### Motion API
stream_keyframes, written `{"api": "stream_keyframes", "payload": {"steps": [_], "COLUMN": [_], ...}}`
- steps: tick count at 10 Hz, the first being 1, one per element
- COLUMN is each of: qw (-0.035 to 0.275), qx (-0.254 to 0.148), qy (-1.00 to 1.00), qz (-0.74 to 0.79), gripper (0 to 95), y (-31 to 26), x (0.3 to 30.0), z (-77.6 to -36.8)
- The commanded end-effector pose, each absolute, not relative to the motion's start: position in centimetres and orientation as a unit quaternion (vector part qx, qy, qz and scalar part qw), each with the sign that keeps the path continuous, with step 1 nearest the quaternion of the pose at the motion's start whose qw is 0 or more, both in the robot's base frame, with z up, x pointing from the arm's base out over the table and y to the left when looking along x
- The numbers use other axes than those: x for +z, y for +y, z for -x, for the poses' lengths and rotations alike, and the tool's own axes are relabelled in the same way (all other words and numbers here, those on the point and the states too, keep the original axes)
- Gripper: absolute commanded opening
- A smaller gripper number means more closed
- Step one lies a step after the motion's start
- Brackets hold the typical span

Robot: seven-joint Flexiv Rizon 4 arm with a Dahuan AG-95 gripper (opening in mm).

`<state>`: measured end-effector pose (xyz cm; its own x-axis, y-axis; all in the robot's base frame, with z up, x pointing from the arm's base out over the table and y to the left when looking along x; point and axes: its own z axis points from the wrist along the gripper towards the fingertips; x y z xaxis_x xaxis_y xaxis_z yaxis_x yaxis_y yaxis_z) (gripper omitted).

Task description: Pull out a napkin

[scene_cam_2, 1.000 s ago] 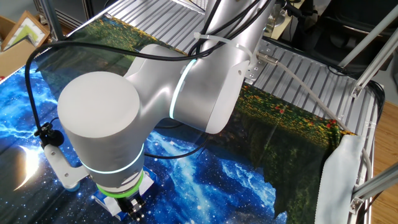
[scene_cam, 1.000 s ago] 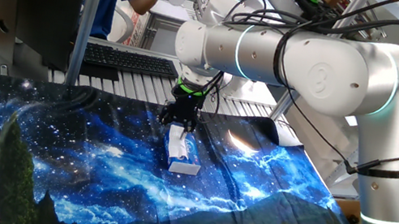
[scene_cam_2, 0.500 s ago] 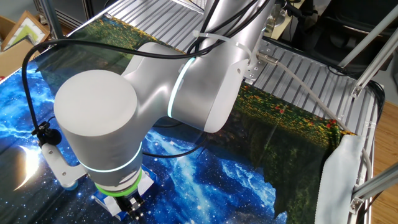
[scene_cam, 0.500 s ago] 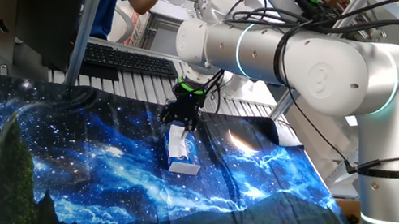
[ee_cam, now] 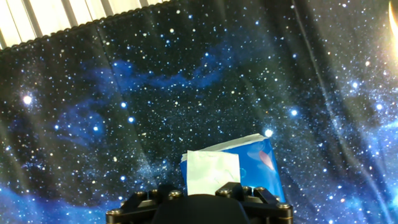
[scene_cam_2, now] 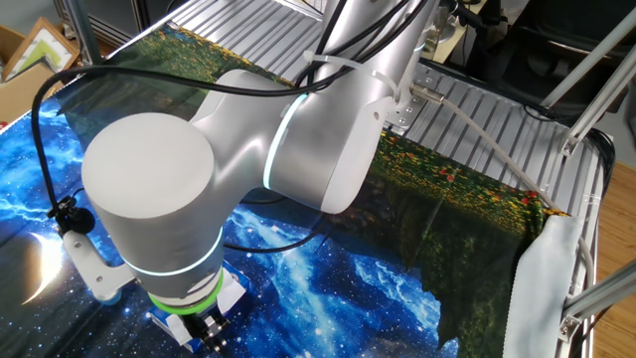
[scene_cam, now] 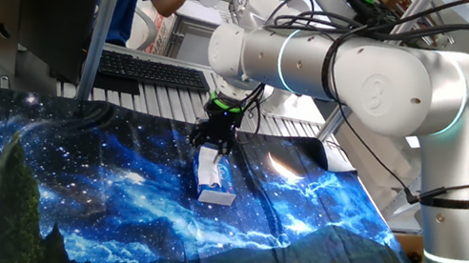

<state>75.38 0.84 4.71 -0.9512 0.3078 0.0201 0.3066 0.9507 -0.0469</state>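
Claw (scene_cam: 211,147) down on the tissue pack (scene_cam: 213,181), mid-worktop (scene_cam: 107,196).
From the side, the white napkin (scene_cam: 207,158) stands upright beneath the claw; jaw state I can't tell. Hand view: napkin (ee_cam: 213,172), smooth pale sheet, sits atop the blue pack (ee_cam: 264,163).

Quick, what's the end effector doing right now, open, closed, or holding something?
End effector: down at the napkin on the tissue pack; open, closed or gripping cannot be told.

A starry blue cloth (scene_cam: 107,196) covers the table, bearing a tissue pack (scene_cam: 214,184).
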Motion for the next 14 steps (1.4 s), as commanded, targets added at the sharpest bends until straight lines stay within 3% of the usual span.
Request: {"api": "stream_keyframes", "payload": {"steps": [1, 4, 5, 14], "qw": [0.015, 0.014, 0.014, 0.013], "qx": [0.017, 0.020, 0.022, 0.025], "qy": [-0.988, -0.987, -0.987, -0.986], "qz": [0.156, 0.156, 0.157, 0.162], "gripper": [38.0, 38.0, 57.0, 57.0], "y": [0.85, 0.85, 0.85, 1.05], "x": [4.69, 4.69, 4.69, 4.06], "z": [-75.37, -75.37, -75.37, -75.53]}}
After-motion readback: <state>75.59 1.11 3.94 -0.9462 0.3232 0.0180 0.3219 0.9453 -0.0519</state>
